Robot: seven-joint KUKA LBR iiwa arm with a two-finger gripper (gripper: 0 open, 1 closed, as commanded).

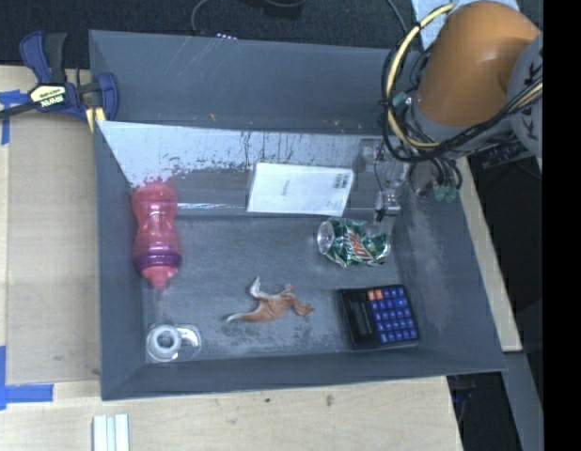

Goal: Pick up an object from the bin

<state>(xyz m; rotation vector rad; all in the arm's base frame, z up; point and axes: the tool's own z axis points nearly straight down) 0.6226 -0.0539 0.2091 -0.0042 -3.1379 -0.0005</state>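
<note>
In the grey bin (272, 64), pincer (388, 207) just beside crushed green can (354, 244), calculator (380, 316) nearby

On the floor of the grey bin (272, 256) I see a pink bottle (154, 233) at left, a white booklet (300, 189) at the back, a crushed can (354, 244) just in front of it, a calculator (380, 315) front right, an orange lizard (272, 305) front middle, and a tape roll (168, 341) front left.
</note>
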